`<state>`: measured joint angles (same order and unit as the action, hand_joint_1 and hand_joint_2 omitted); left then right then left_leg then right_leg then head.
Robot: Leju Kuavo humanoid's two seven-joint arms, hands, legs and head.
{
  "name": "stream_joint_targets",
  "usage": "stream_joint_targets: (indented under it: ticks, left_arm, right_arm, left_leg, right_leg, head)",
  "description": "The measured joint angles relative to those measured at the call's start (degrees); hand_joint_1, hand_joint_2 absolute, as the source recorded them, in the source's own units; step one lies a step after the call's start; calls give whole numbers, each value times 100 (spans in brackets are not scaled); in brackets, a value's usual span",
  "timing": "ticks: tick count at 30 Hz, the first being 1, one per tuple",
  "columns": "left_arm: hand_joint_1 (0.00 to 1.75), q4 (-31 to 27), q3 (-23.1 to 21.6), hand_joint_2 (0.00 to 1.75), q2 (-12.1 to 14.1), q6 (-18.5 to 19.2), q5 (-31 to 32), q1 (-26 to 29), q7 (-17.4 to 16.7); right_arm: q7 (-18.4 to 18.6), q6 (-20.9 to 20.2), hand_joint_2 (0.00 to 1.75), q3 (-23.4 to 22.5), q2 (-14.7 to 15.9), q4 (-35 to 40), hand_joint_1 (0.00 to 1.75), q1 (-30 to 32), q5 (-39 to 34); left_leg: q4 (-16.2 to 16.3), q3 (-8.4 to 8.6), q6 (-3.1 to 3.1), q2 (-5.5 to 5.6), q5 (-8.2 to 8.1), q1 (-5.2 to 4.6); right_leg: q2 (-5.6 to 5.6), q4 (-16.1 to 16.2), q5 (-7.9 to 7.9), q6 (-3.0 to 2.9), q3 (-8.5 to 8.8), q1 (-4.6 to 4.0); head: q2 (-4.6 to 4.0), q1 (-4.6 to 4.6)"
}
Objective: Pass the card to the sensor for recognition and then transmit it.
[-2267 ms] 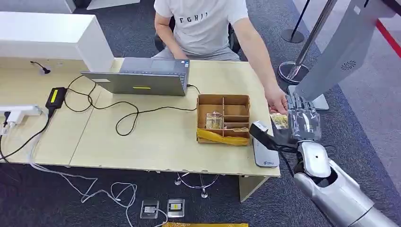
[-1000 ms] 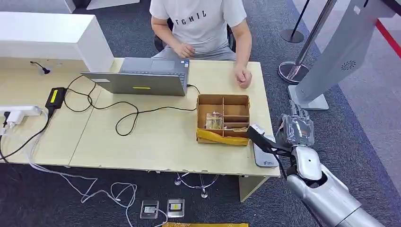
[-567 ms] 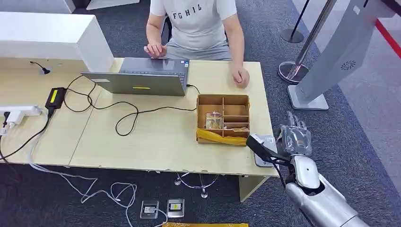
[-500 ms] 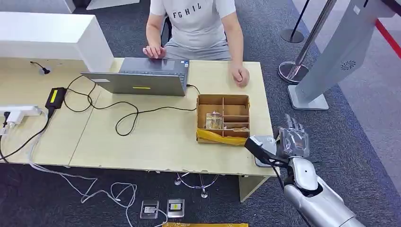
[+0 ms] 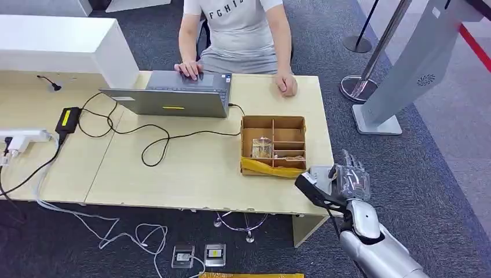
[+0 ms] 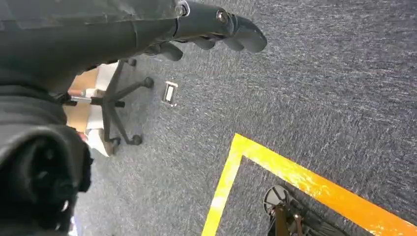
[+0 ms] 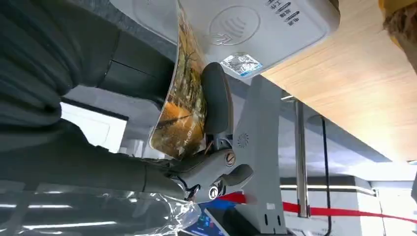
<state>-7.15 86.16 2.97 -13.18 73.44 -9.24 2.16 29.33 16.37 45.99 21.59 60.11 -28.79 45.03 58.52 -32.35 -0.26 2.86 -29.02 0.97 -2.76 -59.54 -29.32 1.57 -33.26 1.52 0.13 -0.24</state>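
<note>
Light wood worktop (image 5: 191, 174) on dark grey carpet (image 5: 440, 191). Sitting on it: open grey laptop (image 5: 173, 95) at the far edge with a person's hand by its touchpad, black cable (image 5: 156, 142) looping across the middle, black power brick (image 5: 68, 120) with a yellow label toward the left, white power strip (image 5: 20, 136) at the left edge. Wooden compartment box (image 5: 273, 145) near the right end, white card sensor (image 5: 324, 174) just beside it at the near right corner.

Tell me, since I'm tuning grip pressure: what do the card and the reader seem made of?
The card looks like thin glossy plastic or laminate: it bows in the right hand and carries a printed picture. The reader looks like matte white moulded plastic with rounded edges.
</note>
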Motion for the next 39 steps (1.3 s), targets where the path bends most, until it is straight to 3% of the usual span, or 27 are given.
stream_joint_targets:
  ticks: [12, 17, 22, 27, 39]
  left_arm:
    - [0, 0, -15, 0, 37, 46, 85, 8, 15]
    - [0, 0, -13, 0, 52, 72, 98, 25, 17]
    - [0, 0, -13, 0, 50, 107, 103, 25, 74]
    - [0, 0, -13, 0, 50, 96, 107, 26, 105]
    - [0, 0, -13, 0, 41, 52, 96, 26, 107]
  right_arm:
    - [454, -205, 175, 81, -72, 7, 175, 176, 223]
    - [656, -289, 175, -44, 30, 253, 175, 217, 509]
    - [686, -251, 175, -273, 159, 629, 175, -84, 898]
    - [719, -492, 175, -444, 254, 1130, 175, -476, 1102]
    - [721, -715, 175, -525, 317, 1768, 175, -837, 1237]
  left_leg:
    - [0, 16, 0, -2, 0, 0]
    - [0, 18, -1, -20, -1, -1]
    - [0, 18, -1, -25, 0, 0]
    - [0, 16, -1, -25, 0, 0]
    - [0, 13, -1, -24, -1, 0]
  right_leg:
    - [-4, 1, 0, 0, 16, 0]
    - [-29, 0, 3, 1, 12, 0]
    - [-27, 0, 7, -2, 10, 0]
    - [-27, -1, 7, -3, 8, 0]
    - [-25, 0, 6, -3, 6, 0]
  head:
    - [0, 0]
    - [2, 0]
    - [0, 0]
    - [0, 0]
    - [0, -2]
